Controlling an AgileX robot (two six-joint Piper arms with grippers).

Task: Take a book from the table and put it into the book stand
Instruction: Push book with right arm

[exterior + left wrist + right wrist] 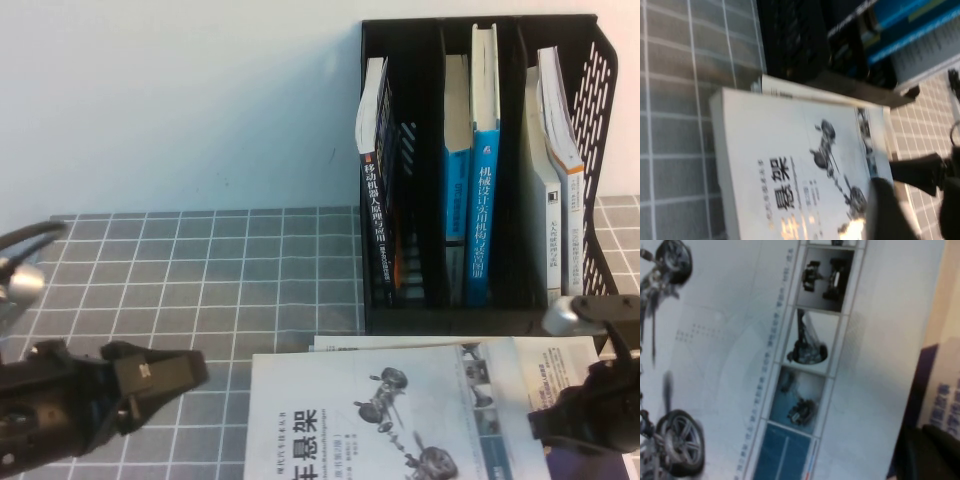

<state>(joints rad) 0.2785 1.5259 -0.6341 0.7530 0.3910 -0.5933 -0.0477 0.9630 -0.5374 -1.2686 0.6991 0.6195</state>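
The book (pixel 380 415), white with a grey suspension drawing and a black title, lies flat at the table's (pixel 200 270) front edge, in front of the book stand (pixel 480 160). It also shows in the left wrist view (pixel 785 165) and fills the right wrist view (pixel 740 350). My left gripper (pixel 195 372) is well above the table just left of the book's spine, pointing at it, open and empty. One of its fingers (pixel 885 210) shows dark over the cover. My right gripper (pixel 560 415) is down at the book's right edge.
Another book (pixel 555 365) lies under the white one, sticking out at the right and back. The stand holds several upright books: a dark one (pixel 375 190) on the left, blue-spined ones (pixel 485 200) in the middle, white ones (pixel 555 200) on the right.
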